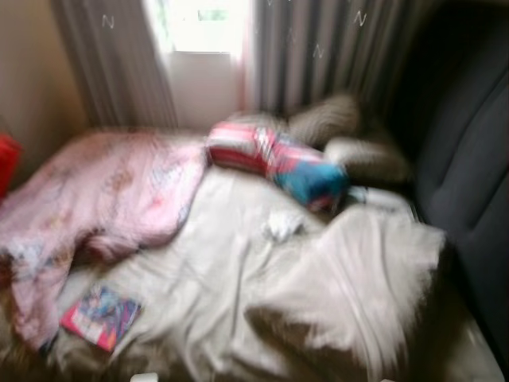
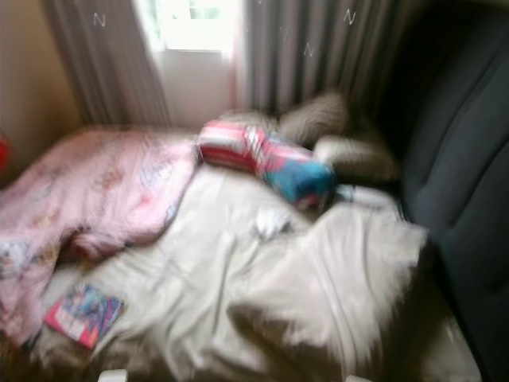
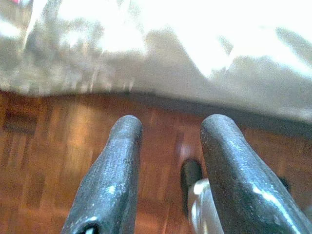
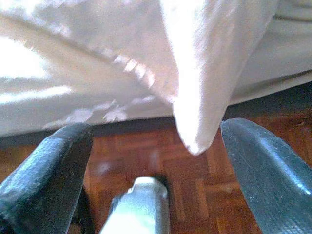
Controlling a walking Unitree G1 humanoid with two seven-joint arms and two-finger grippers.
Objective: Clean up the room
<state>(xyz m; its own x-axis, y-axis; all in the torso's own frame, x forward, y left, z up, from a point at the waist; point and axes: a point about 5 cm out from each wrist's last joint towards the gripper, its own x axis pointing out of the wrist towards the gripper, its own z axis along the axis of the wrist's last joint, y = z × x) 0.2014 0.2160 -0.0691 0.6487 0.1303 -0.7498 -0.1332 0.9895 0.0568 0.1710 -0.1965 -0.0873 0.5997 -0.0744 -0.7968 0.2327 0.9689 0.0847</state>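
An untidy bed lies before me, blurred in the eye views. A pink quilt point(image 1: 103, 199) is bunched on its left half over a crumpled beige sheet point(image 1: 318, 278). A colourful book point(image 1: 101, 316) lies near the front left. A red, white and blue bundle point(image 1: 278, 159) rests near the head, with a small white crumpled item point(image 1: 282, 225) below it. My left gripper point(image 3: 170, 131) hangs open over wooden floor by the bed's edge. My right gripper point(image 4: 156, 134) is open too, with a corner of sheet point(image 4: 200, 97) hanging in front of it.
Grey curtains point(image 1: 318, 56) and a bright window point(image 1: 203, 28) stand behind the bed. Beige pillows point(image 1: 350, 135) lie at the head. A dark padded surface point(image 1: 469, 159) rises at the right. Something red point(image 1: 6, 163) sits at the far left. Parquet floor point(image 3: 44, 161) runs under the bed's edge.
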